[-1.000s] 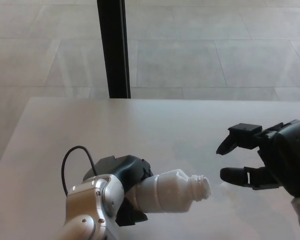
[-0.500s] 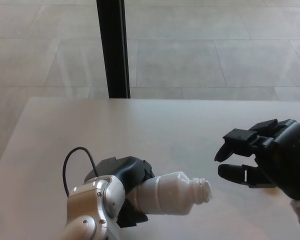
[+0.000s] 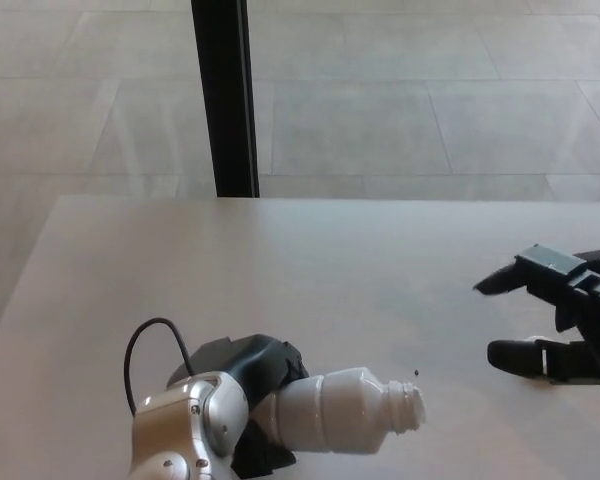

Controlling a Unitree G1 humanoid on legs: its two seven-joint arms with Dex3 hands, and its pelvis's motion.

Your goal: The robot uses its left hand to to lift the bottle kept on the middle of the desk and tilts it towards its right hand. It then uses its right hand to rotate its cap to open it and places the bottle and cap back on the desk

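A white plastic bottle (image 3: pixel 340 410) lies tilted almost flat just above the desk (image 3: pixel 280 260), its threaded mouth pointing right with no cap on it. My left hand (image 3: pixel 258 372) is shut on the bottle's lower body at the bottom left. Near the picture's right edge my right hand (image 3: pixel 558 318) is open, with one finger (image 3: pixel 528 270) above and another below, and I see nothing held between them. A wide gap separates it from the bottle's mouth. The white cap is partly visible behind the right hand's lower finger.
A black post (image 3: pixel 223 98) stands behind the desk's far edge. A black cable (image 3: pixel 140 340) loops over my left wrist. A tiny dark speck (image 3: pixel 416 374) sits on the desk just above the bottle's mouth. Tiled floor lies beyond the desk.
My right hand has drawn away to the right, from just beside the bottle's mouth to the picture's edge. The bottle and left hand have sunk slightly.
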